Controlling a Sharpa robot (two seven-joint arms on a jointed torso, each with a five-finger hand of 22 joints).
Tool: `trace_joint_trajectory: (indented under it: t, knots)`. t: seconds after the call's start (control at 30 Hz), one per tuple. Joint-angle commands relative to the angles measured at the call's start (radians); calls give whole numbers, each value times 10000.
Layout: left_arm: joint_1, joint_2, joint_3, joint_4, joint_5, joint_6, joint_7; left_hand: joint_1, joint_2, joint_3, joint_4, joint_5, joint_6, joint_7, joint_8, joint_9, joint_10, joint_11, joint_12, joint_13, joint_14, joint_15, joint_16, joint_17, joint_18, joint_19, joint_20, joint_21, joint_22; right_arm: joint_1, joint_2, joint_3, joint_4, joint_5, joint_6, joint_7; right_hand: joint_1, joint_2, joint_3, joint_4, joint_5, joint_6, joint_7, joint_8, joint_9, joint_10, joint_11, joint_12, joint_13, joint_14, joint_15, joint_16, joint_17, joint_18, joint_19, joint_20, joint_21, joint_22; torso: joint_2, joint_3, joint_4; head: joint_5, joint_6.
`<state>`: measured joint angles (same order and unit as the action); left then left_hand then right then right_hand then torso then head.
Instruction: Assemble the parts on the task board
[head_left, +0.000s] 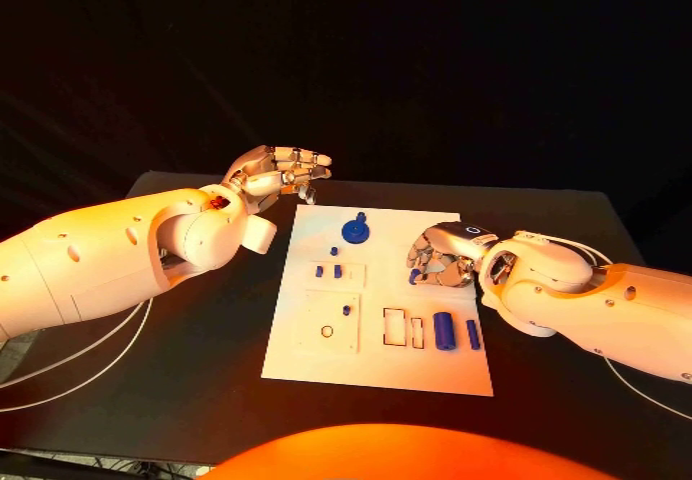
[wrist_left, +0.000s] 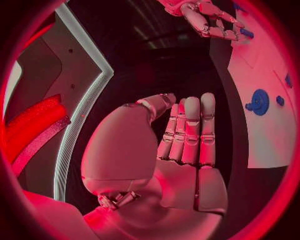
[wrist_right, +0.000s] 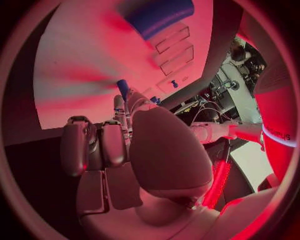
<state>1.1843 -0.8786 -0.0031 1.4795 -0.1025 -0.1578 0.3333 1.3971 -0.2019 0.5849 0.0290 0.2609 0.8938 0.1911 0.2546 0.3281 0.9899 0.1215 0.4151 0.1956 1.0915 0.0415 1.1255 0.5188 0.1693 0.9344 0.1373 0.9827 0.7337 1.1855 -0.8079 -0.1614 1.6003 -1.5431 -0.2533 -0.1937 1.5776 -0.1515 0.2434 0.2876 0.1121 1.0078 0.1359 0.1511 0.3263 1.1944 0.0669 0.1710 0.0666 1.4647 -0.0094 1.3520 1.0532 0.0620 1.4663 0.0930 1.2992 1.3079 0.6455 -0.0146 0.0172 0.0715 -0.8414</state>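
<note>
Evidently the right hand (head_left: 440, 255) had been lowered over the right side of the task board (head_left: 378, 365), fingers curled down around a small blue part (head_left: 415, 275) at its fingertips; the right wrist view showed a blue tip just beyond those fingers, so I judged the part was pinched, probably to be carried to a seat on the board. That part seemed to stand nearly upright, though it was too hidden to be sure of its axis. The left hand (head_left: 278, 172) was held off the far left corner of the board, above the black counter (head_left: 188, 330), its fingers straight and close together and nothing in it, likely kept clear so the right arm could work. On the board, a round blue disc (head_left: 355, 232) lay flat near the far edge. Two short blue pegs (head_left: 329, 270) stood side by side left of the middle. Near the right side, a blue cylinder (head_left: 444, 331) and a thinner blue pin (head_left: 472, 335) lay flat, their long axes running near to far, beside empty rectangular slots (head_left: 395, 327) that seemed meant to receive such pieces.
</note>
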Motion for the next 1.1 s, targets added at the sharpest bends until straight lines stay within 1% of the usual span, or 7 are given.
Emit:
trace_joint_trajectory:
  t: [0.03, 0.13, 0.4, 0.73, 0.87, 0.9, 1.1]
  knots:
    - [5, 16, 7, 16, 32, 160, 63, -11, 52, -35, 3, 17, -42, 30, -18, 7, -46, 7, 34, 15, -33, 24, -67, -9, 159, -9, 10, -64, -7, -48, 59, -4, -33, -234, -47, 12, -122, -110, 304, -8, -73, 107, -20, -69, -18, 86, 5, -115, 16, 141, -51, 47, -7, -122, 432, -77, 55, 1857, -2, 5, 10, 14, -17]
    - [5, 16, 7, 15, 31, 164, 62, -11, 52, -35, 3, 17, -42, 30, -18, 7, -46, 7, 34, 15, -33, 24, -67, -9, 159, -9, 10, -64, -7, -80, 104, -4, -95, -282, -39, 16, -230, -223, 668, -30, -81, 242, -27, -51, -11, 167, 0, -215, 26, 142, -56, 61, -4, -126, 437, -82, 72, 1871, 2, 3, 21, 24, -41]
    - [5, 15, 7, 5, 31, 162, 58, -11, 52, -35, 3, 17, -42, 30, -18, 7, -46, 7, 34, 15, -33, 24, -67, -9, 159, -9, 10, -64, -7, -148, 183, -5, -225, -396, 28, 0, -355, -352, 1147, -86, -86, 422, -18, -15, 13, 275, -2, -325, 41, 153, -57, 100, 42, -140, 457, -87, 148, 1906, 0, -1, 3, 38, -71]
    - [5, 10, 7, -3, 30, 148, 46, -11, 52, -35, 3, 17, -42, 30, -18, 7, -46, 7, 34, 15, -33, 24, -67, -9, 159, -9, 10, -64, -7, -212, 236, -10, -290, -544, 113, -78, -419, -410, 1304, -109, -92, 487, -13, 1, 27, 308, 2, -362, 46, 155, -54, 112, 50, -143, 461, -88, 163, 1915, -4, 2, 8, 25, -84]
    - [5, 14, 7, -13, 30, 141, 39, -19, 71, -44, 16, 18, -34, 27, -15, 10, -52, 4, 57, 16, -34, 23, -66, -17, 160, -3, 12, -83, -21, -226, 243, -12, -275, -520, -53, -30, -467, -422, 1448, -135, -91, 568, -30, 33, 47, 366, -10, -376, 57, 165, -63, 138, 92, -154, 475, -90, 222, 1937, -8, 3, 8, 32, -86]
    - [5, 15, 7, -15, 30, 141, 38, -19, 71, -44, 16, 18, -34, 27, -15, 10, -52, 4, 57, 16, -34, 23, -66, -17, 160, -3, 12, -83, -21, -229, 242, -13, -269, -502, -111, -17, -491, -406, 1601, -191, -82, 665, -76, 78, 75, 554, -66, -316, 99, 167, -100, 148, 96, -165, 493, -111, 294, 1962, -10, 3, 7, 34, -85]
    - [5, 15, 7, -25, 30, 138, 31, -26, 79, -46, 24, 19, -33, 28, -15, 11, -54, 5, 61, 16, -34, 24, -65, -19, 159, -2, 13, -87, -25, -237, 224, -13, -250, -362, -472, 16, -633, -349, 1929, -310, -105, 836, -143, 166, 146, 761, -138, -299, 156, 164, -162, 151, 72, -173, 506, -168, 345, 1988, -6, -3, 4, 29, -76]
